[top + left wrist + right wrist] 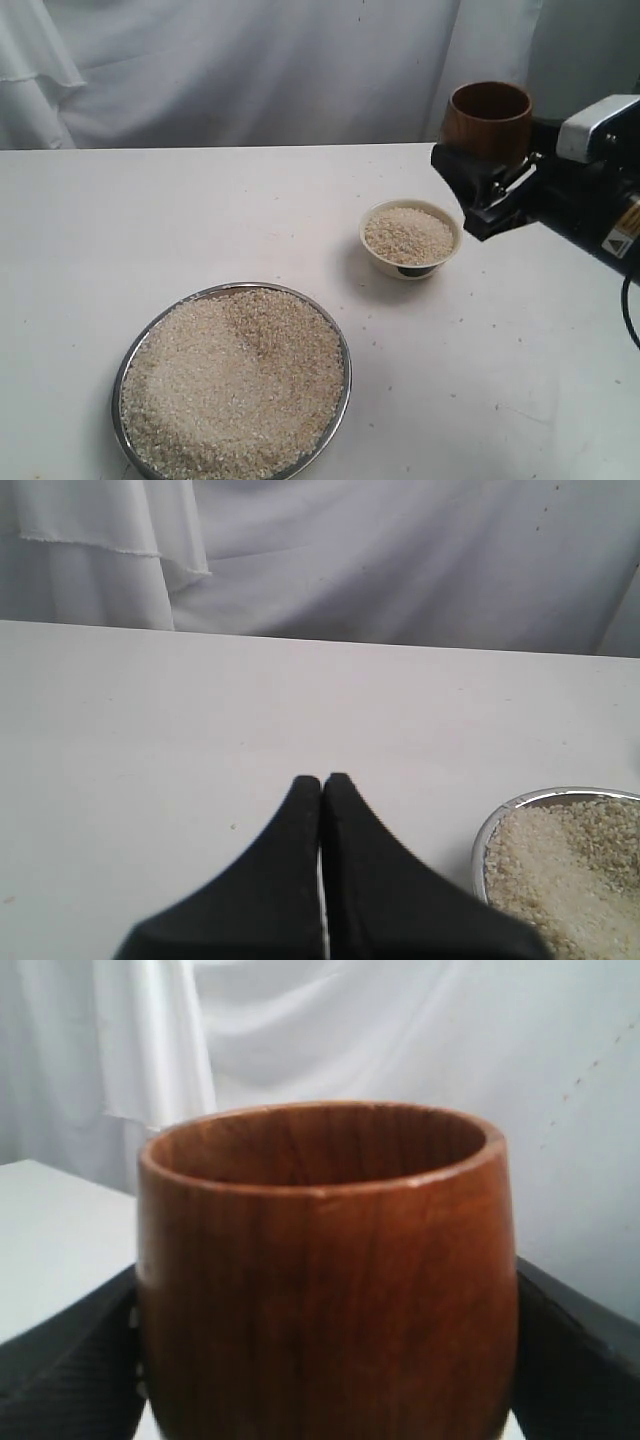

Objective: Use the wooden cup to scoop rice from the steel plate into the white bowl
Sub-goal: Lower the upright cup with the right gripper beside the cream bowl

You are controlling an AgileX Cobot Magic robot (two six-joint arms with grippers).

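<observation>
The steel plate (337, 330) lies near the front of the table, heaped with rice (235, 385). Its rim (492, 825) and some rice (565, 865) also show in the left wrist view. The white bowl (387, 258) stands further back to the right, filled with rice (408, 235). Right of and above the bowl, my right gripper (490, 160) is shut on the wooden cup (488, 118), held upright in the air. The cup (325, 1260) fills the right wrist view between the two black fingers (65, 1360); its inside looks empty. My left gripper (322, 780) is shut on nothing, over bare table beside the plate.
The white table (150, 220) reaches back to a white cloth backdrop (250, 70). The right arm's black body (590, 200) hangs over the table's right side. A few loose grains lie scattered around the bowl.
</observation>
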